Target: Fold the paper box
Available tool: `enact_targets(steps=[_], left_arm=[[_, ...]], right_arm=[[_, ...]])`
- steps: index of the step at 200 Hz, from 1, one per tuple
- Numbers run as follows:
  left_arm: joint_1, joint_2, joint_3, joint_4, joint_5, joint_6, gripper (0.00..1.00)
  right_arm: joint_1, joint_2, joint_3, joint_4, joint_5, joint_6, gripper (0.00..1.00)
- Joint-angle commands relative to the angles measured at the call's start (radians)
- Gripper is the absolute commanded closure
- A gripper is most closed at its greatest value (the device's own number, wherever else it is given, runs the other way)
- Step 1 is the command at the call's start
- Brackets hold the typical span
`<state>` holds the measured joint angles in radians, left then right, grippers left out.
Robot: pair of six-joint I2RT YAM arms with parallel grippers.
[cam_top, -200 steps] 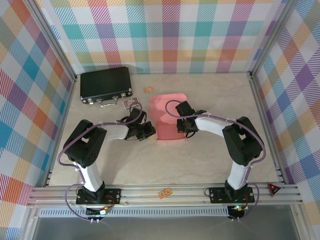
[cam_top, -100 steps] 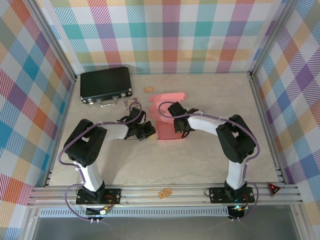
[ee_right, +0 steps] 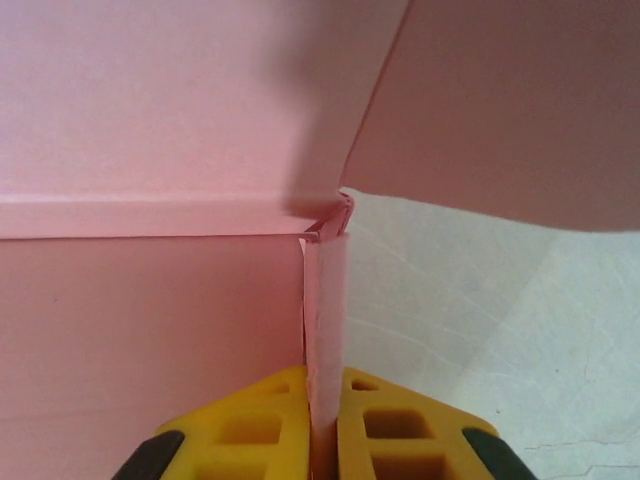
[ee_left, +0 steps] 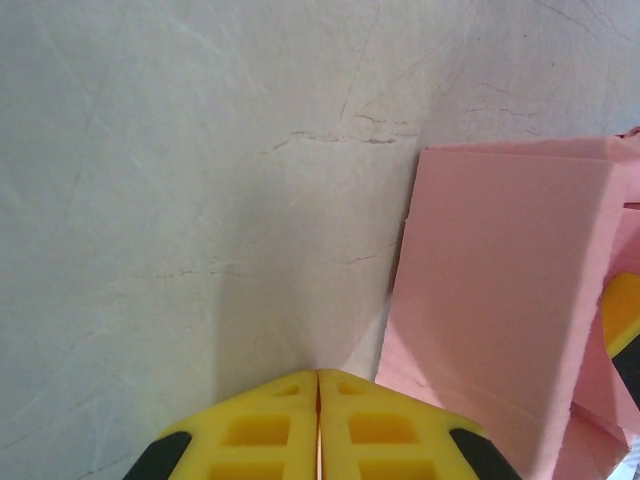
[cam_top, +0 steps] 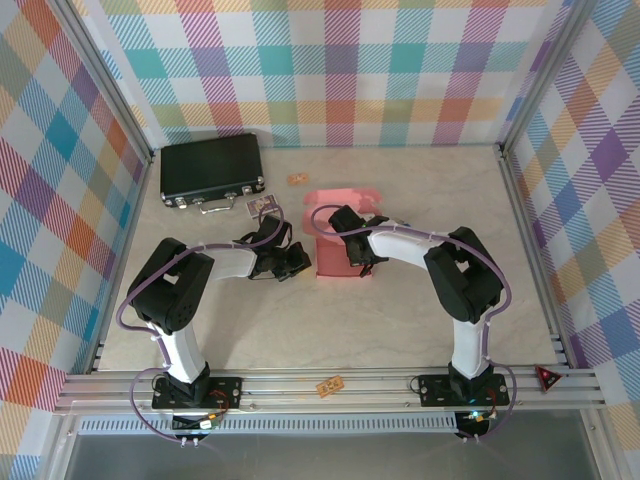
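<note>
right gripper pinches a thin flap of the light, probably crease-prone paper box; left gripper closed, empty, alongside.

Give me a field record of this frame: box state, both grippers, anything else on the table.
paper box: pink card, partly folded, some panels raised, near the middle of the table
right gripper: shut on a thin upright panel of the box, close to an inner corner
left gripper: shut, holding nothing, low over the table just left of the box
black case: closed, far-left corner, apart from the box
fold status: not yet a closed box
</note>
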<state>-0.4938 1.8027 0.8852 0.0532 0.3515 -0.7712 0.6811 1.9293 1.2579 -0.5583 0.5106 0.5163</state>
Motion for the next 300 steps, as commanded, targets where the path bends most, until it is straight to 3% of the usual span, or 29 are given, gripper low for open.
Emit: enact_targets(steps=[1, 114, 166, 225, 300], left_arm=[[-0.003, 0.025, 0.013, 0.022, 0.014, -0.010, 0.92], [-0.004, 0.001, 0.001, 0.037, 0.031, -0.010, 0.91], [-0.020, 0.009, -0.002, 0.103, 0.090, -0.004, 0.91], [-0.044, -0.029, -0.048, 0.100, 0.055, -0.029, 0.94], [-0.055, -0.052, -0.102, 0.118, 0.012, -0.059, 0.93]], right_arm=[[-0.006, 0.060, -0.034, -0.057, -0.045, -0.002, 0.86], [-0.008, -0.104, -0.054, -0.061, -0.108, -0.018, 0.68], [-0.010, -0.100, -0.068, -0.043, -0.125, -0.049, 0.73], [-0.012, -0.029, -0.006, -0.011, -0.165, -0.161, 0.76], [-0.023, -0.069, -0.002, -0.035, -0.189, -0.202, 0.70]])
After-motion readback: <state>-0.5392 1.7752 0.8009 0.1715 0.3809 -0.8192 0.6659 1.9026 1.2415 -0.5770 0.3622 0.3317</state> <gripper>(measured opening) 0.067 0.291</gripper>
